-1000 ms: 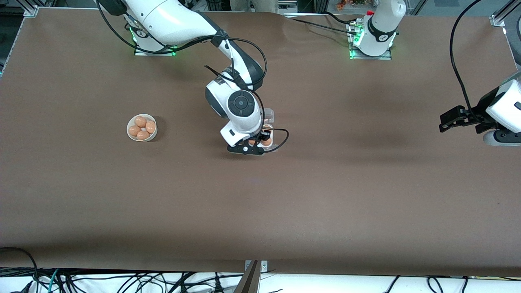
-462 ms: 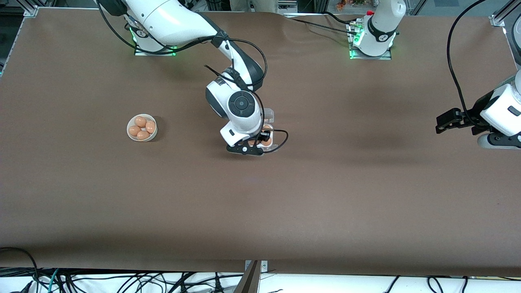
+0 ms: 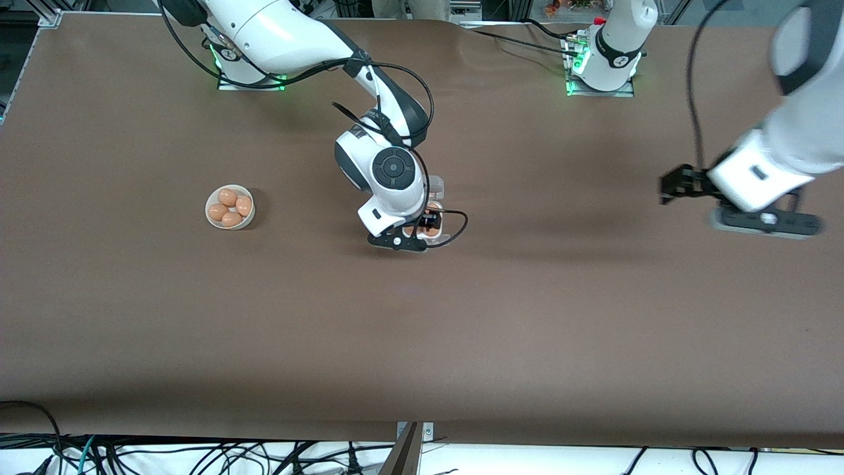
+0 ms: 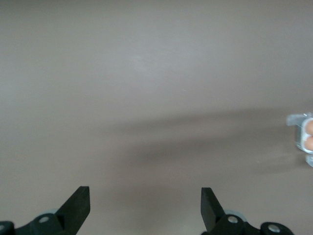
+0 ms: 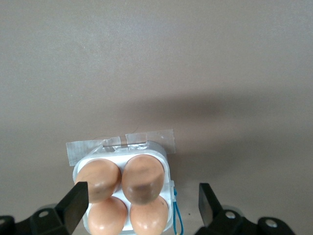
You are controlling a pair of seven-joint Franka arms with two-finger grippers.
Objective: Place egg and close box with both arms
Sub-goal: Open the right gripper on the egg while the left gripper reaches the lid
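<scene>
The clear egg carton (image 3: 436, 191) sits mid-table, mostly hidden under the right arm's wrist. In the right wrist view the carton (image 5: 165, 157) holds several brown eggs (image 5: 142, 178), uncovered, with clear tape on the table at one edge. My right gripper (image 3: 426, 221) is open and hangs just above the eggs, its gripper (image 5: 142, 204) straddling the carton without touching. My left gripper (image 3: 667, 190) is open and empty over bare table toward the left arm's end. In the left wrist view the gripper (image 4: 145, 203) is open and the carton (image 4: 305, 137) shows small at the edge.
A round white bowl (image 3: 212, 221) with several brown eggs stands toward the right arm's end of the table. A thin blue cord (image 5: 177, 220) lies beside the carton. Brown table surface (image 3: 560, 297) stretches between the carton and the left gripper.
The left arm has swung in from the table's end toward the carton, with its gripper still open. The right gripper has stayed over the carton.
</scene>
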